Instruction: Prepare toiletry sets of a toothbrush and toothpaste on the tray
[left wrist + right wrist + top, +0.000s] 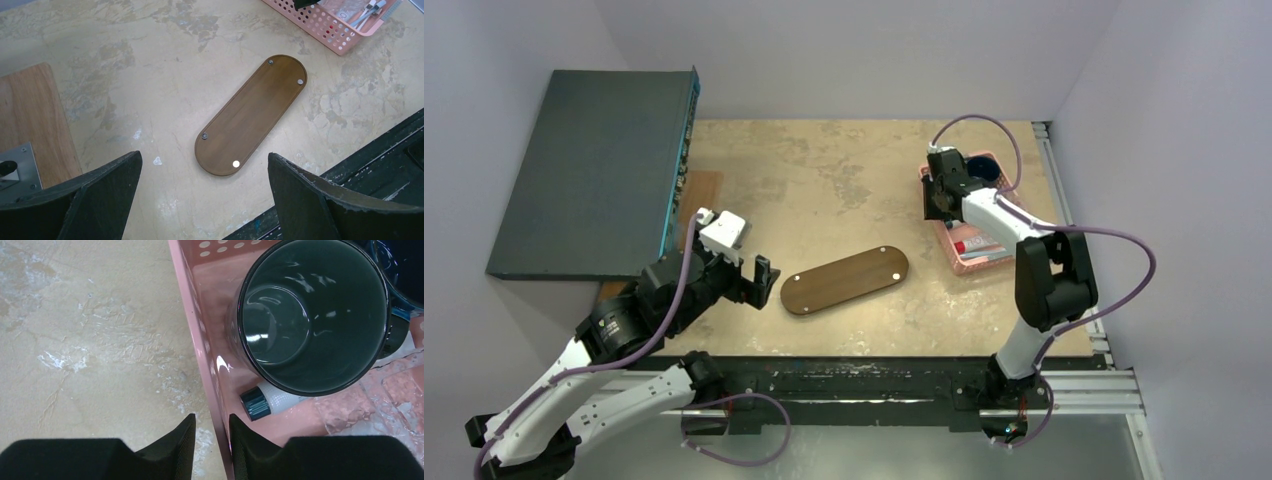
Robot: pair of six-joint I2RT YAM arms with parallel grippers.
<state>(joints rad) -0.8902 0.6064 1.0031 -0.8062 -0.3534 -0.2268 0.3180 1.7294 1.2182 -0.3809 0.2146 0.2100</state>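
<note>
The dark brown oval tray [846, 280] lies bare at the table's middle; it also shows in the left wrist view [250, 115]. My left gripper [762, 282] is open and empty, just left of the tray's near end [204, 154]. My right gripper [939, 200] straddles the left wall of the pink basket [200, 340], jaws closed narrowly on it [212, 422]. Inside the basket, thin pale wrapped toiletry pieces [367, 10] lie together, and a small white tube with a dark cap [260, 402] lies under a dark cup [312, 315].
The pink basket [964, 268] stands at the right, near a metal rail. A large dark grey box [594, 170] fills the back left, with a wooden board [25, 125] beside it. The black frame [375, 160] runs along the table's front edge.
</note>
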